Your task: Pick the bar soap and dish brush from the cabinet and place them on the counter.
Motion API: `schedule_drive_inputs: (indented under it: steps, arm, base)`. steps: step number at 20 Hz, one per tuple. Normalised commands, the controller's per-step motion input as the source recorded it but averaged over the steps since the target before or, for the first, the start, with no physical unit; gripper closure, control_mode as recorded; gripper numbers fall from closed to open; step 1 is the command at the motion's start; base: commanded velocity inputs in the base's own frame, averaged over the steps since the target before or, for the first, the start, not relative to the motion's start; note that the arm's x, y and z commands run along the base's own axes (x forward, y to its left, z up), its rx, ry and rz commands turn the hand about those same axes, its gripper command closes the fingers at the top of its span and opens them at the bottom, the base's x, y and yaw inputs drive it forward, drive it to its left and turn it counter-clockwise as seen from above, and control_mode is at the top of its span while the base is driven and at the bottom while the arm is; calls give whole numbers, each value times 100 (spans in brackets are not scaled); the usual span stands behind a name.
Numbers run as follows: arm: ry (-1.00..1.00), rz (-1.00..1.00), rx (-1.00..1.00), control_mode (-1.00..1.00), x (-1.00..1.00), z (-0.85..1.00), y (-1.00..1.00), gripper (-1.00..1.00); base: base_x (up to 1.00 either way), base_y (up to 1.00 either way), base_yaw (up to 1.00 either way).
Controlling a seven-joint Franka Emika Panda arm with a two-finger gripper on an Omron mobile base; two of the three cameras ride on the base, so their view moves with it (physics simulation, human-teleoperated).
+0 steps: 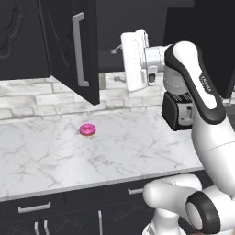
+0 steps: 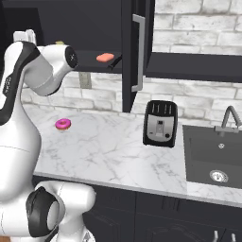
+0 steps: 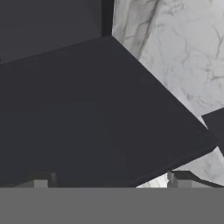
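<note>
The dark upper wall cabinet (image 2: pixel 94 28) stands with its carved door (image 2: pixel 137 52) swung out, and on its dark inner shelf (image 2: pixel 94 60) lies the salmon-orange flat bar of soap (image 2: pixel 105 57), with the slim black dish brush (image 2: pixel 115 61) just at its three o'clock, hard to make out against the dark. The white arm's tool (image 3: pixel 109 181) is raised to shelf height, its fingers (image 3: pixel 41 180) set wide apart and holding nothing, well short of the soap. My worry is the open door: it hangs close beside the arm's path, and a sideways swing toward the soap could knock a link against its edge or its long silver bar handle (image 2: pixel 138 52). The brush, being thin and black on black, could also be nudged off the shelf by a finger reaching for the soap. The right base view gives me the soap, brush, black toaster (image 2: pixel 160 123) and sink (image 2: pixel 212 151); the left base view hides the shelf behind the arm yet shows the pink frosted donut (image 1: pixel 87 130) on the white marble surface (image 1: pixel 55 156). The hand view looks down past a dark panel (image 3: pixel 87 109) at marble.
</note>
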Motion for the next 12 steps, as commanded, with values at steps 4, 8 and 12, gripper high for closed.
schedule_drive_inputs:
  steps: [4, 8, 12]
  arm:
    - [5, 6, 0, -100, 7, -14, 34, -100]
    - [8, 4, 0, -100, 15, -20, 49, -100]
    - [4, 3, 0, -100, 2, -14, 44, -100]
  base:
    - [0, 0, 0]
    - [0, 0, 0]
    - [0, 0, 0]
